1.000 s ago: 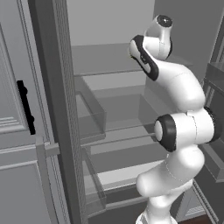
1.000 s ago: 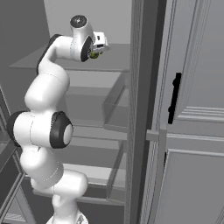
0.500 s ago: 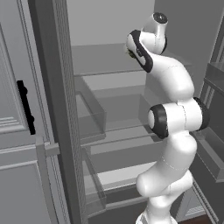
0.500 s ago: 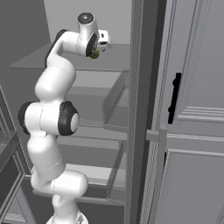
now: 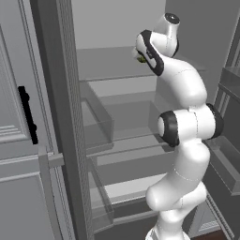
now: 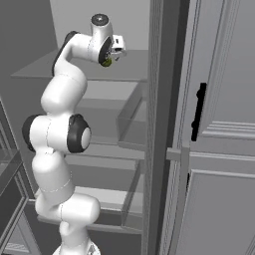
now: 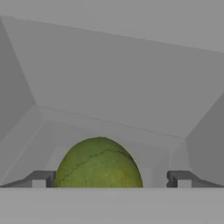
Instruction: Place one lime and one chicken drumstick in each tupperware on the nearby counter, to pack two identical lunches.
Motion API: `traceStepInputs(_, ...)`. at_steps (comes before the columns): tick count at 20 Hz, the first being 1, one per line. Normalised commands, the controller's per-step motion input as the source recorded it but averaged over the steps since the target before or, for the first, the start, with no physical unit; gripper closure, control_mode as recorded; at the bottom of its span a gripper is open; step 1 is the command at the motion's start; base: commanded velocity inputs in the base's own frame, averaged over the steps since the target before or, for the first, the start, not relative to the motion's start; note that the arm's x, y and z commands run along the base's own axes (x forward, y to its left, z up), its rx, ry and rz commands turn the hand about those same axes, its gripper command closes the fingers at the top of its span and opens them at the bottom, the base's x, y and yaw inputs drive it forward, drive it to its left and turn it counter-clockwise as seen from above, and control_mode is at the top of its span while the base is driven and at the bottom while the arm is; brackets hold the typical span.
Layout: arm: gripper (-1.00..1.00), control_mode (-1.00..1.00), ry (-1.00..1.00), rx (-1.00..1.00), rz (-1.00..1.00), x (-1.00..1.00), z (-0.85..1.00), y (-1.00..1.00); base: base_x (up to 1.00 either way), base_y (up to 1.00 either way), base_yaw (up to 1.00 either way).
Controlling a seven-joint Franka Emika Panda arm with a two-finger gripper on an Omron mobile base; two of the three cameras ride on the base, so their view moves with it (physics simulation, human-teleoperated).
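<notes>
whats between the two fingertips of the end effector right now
In the hand view a green lime sits between the fingertips. It is nearer the left tip, with bare shelf floor between it and the right tip. The jaws stand open.

A lime (image 7: 99, 162), green with a mottled yellowish patch and fine cracked lines on its skin, sits on a grey fridge shelf (image 7: 109, 131) at about 6 o'clock in the hand view, near the back wall.

- The lime's (image 7: 98, 162) lower part is cut off at the hand view's bottom.
- In both base views the arm hides most of the lime (image 6: 105, 63).
</notes>
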Motion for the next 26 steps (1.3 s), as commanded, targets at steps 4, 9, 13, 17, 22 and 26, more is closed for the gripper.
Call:
traceStepInputs(4, -1.0, -1.0, 0.0, 0.0, 0.03, 0.0, -0.37, 0.1, 0.0, 0.0, 0.0)
traceStepInputs(9, -1.0, -1.0, 0.01, 0.0, 0.01, 0.0, -0.18, 0.0, 0.0, 0.0, 0.0)
traceStepInputs(13, -1.0, -1.0, 0.01, 0.0, 0.01, 0.0, 0.0, 0.02, 0.0, 0.0, 0.0)
traceStepInputs(17, 1.0, -1.0, 0.03, 0.0, 0.0, 0.0, 0.0, 0.03, 0.0, 0.0, 0.0)
traceStepInputs(22, 1.0, -1.0, 0.01, 0.0, 0.0, -0.09, 0.0, 0.0, 0.0, 0.0, 0.0)
traceStepInputs(26, 1.0, -1.0, -0.22, 0.03, 0.0, -0.96, 0.0, -0.11, 0.0, 0.0, 0.0)
